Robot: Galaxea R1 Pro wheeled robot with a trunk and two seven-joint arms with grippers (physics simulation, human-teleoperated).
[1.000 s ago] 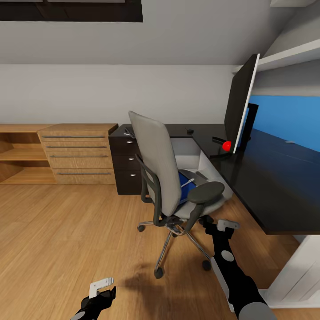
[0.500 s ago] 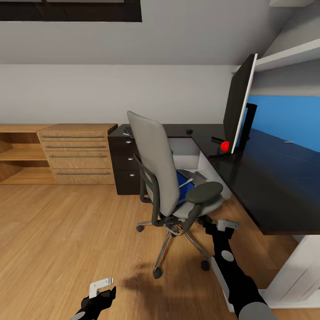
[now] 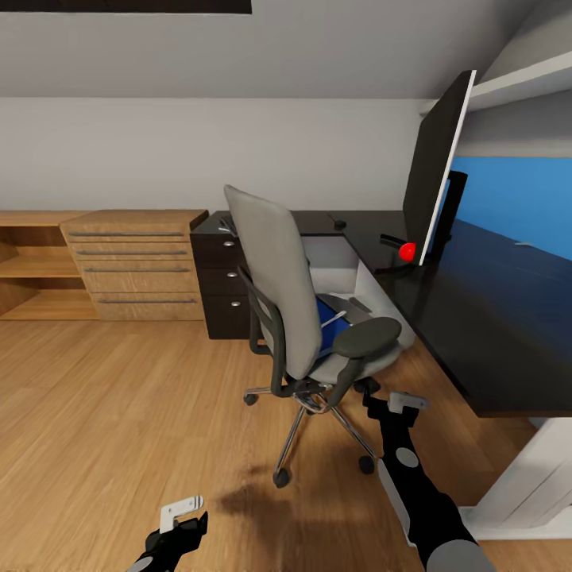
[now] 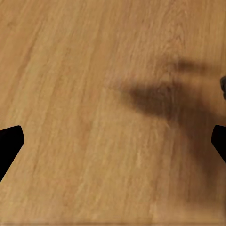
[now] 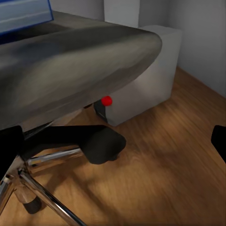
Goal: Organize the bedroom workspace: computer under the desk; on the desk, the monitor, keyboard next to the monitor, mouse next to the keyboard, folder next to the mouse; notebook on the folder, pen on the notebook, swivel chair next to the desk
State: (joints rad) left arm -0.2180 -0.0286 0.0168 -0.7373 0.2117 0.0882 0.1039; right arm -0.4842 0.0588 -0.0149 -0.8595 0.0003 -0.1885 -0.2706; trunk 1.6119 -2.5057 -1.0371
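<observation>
Right hand between swivel chair and desk (image 3: 477, 318)

The grey upholstered swivel chair (image 3: 278, 282) turns its tall back toward the camera, and that back and the near black armrest (image 3: 367, 337) hide most of the bright blue folder (image 3: 327, 316) on the seat; a thin pale stick lies across it, too small to name. The glossy black desk (image 3: 477, 318) runs out of the head view at the right edge. The wide black monitor (image 3: 435, 171) is seen nearly edge-on, its screen face unreadable. Small dark items on the far part of the desk top are too small to tell. In the right wrist view the chair's grey seat (image 5: 70, 56) is blurred and cut off at the picture's edge.
</observation>
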